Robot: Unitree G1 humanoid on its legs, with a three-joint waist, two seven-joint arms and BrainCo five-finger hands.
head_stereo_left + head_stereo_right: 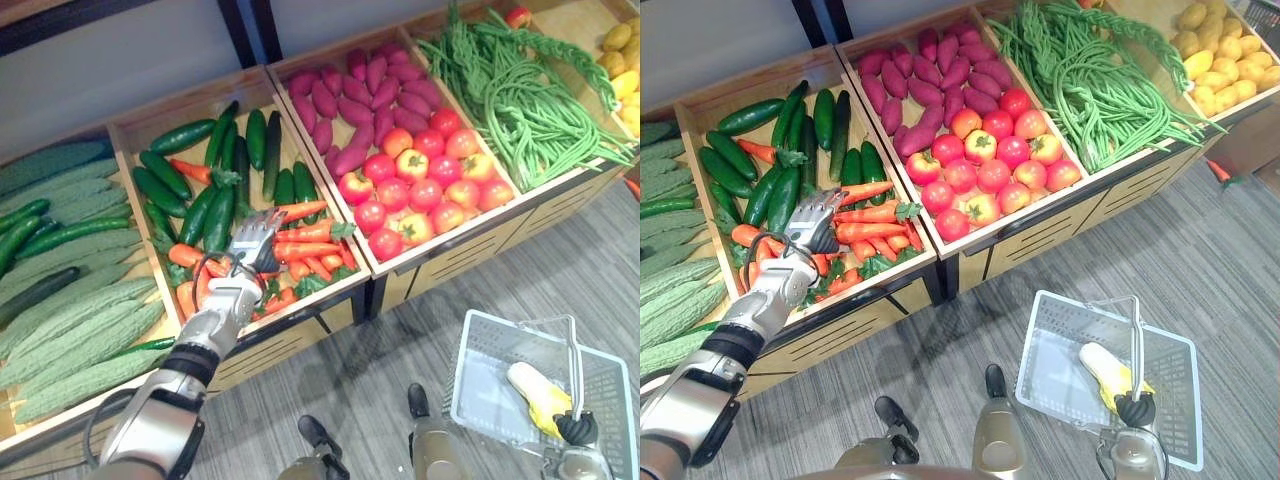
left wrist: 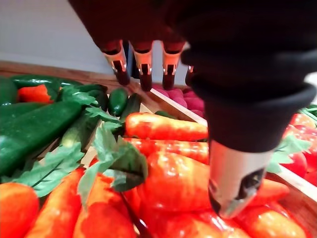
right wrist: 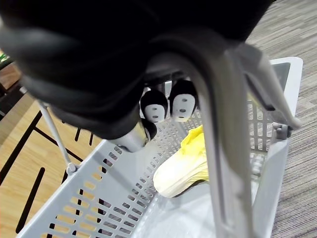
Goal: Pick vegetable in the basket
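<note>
Left hand point(image 1: 245, 265) hovered right above the carrots point(image 1: 310, 248), fingers straight and spread, thumb held apart, nothing in its grip. The nearest carrot point(image 2: 166, 128) lay just beyond the fingertips, with its long axis across the line of my fingers. I judged a short reach forward and down would wrap it. Right hand point(image 1: 575, 428) was well apart from the carrots, curled round the handle of the basket point(image 1: 480, 340), which carried a pale yellow vegetable point(image 1: 535, 395). Left was plainly the nearer hand.
</note>
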